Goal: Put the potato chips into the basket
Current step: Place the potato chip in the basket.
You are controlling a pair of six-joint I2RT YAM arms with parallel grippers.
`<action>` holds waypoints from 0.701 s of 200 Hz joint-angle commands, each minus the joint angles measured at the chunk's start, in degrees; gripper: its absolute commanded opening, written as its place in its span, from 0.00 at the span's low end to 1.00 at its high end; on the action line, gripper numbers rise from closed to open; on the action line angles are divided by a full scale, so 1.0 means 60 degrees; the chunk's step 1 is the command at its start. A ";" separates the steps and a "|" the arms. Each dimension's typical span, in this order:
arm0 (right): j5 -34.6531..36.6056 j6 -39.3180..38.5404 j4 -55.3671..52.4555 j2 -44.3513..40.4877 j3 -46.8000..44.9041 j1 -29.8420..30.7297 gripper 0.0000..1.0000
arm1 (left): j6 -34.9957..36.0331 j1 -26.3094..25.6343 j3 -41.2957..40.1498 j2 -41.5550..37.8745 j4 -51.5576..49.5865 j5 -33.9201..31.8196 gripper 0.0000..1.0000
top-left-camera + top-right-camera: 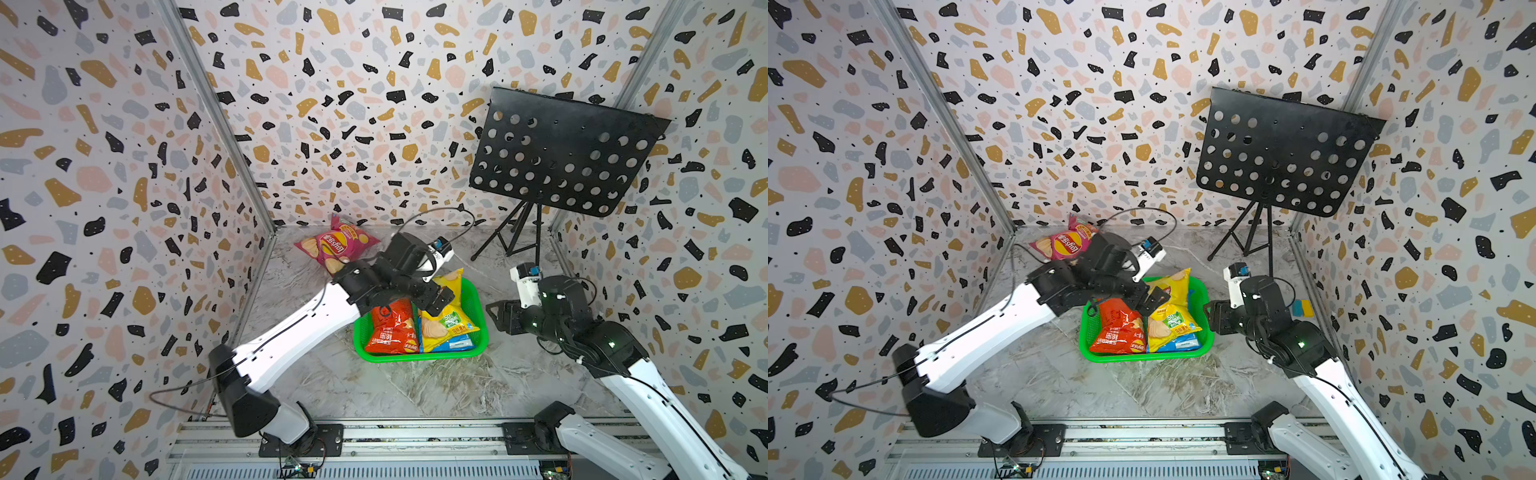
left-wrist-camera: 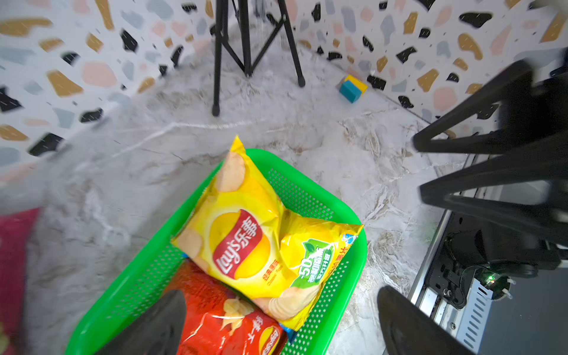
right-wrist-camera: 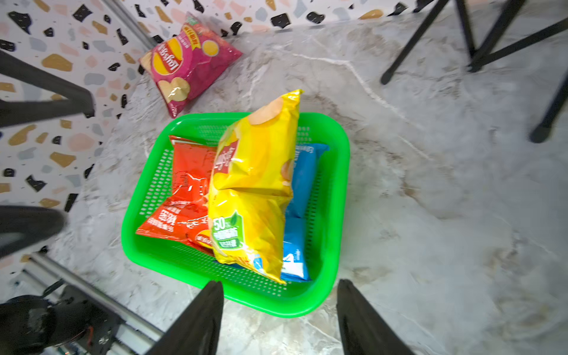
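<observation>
Left gripper (image 2: 280, 292) hangs over the basket (image 3: 335, 172), claw spread wide, pinching nothing. Yellow bag (image 3: 255, 172) lies loose inside, atop the red bag (image 3: 184, 190) and blue bag (image 3: 302, 184), one end poking over the basket's far rim. Right gripper (image 3: 279, 283) sits just beside the basket, jaws apart, empty. Pink bag (image 3: 187, 61) lies outside, beyond the basket's far corner.

Best move, I'd say: lift the left claw straight up without snagging the yellow bag, then fetch the pink bag.

Right wrist view shows the blue bag plainly; left wrist view barely does, but it catches the blue-and-yellow block (image 2: 353, 88) well beyond the basket.
</observation>
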 commanded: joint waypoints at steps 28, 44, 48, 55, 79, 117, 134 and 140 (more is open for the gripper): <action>-0.2366 0.0365 0.1021 0.2598 0.1296 0.0439 0.62 | 0.0959 0.2800 -0.2233 -0.1833 -0.0574 0.0279 1.00; -0.2672 0.0340 0.0901 0.3582 0.1934 0.0674 0.61 | 0.1471 0.3256 -0.3268 -0.2314 -0.0807 -0.0437 1.00; -0.2774 0.0314 0.0902 0.3810 0.2081 0.0743 0.61 | 0.1548 0.3461 -0.3455 -0.2402 -0.0965 -0.0420 1.00; -0.2904 0.0254 0.0916 0.4123 0.2339 0.0896 0.60 | 0.1685 0.3832 -0.3840 -0.2583 -0.1163 -0.0215 1.00; -0.3125 0.0428 0.1320 0.4822 0.2706 0.1180 0.61 | 0.1846 0.4903 -0.5343 -0.3516 -0.0863 0.0235 1.00; -0.3110 0.0894 0.2050 0.5696 0.2547 0.1079 0.63 | 0.1558 0.5285 -0.6769 -0.4500 0.0082 -0.0686 1.00; -0.3314 0.1183 0.2530 0.5869 0.2138 0.0875 0.63 | 0.1318 0.5365 -0.7244 -0.4712 0.0521 -0.0594 1.00; -0.3238 0.1195 0.2608 0.5870 0.1980 0.0818 0.63 | 0.1318 0.5371 -0.7340 -0.4741 0.0605 -0.0576 1.00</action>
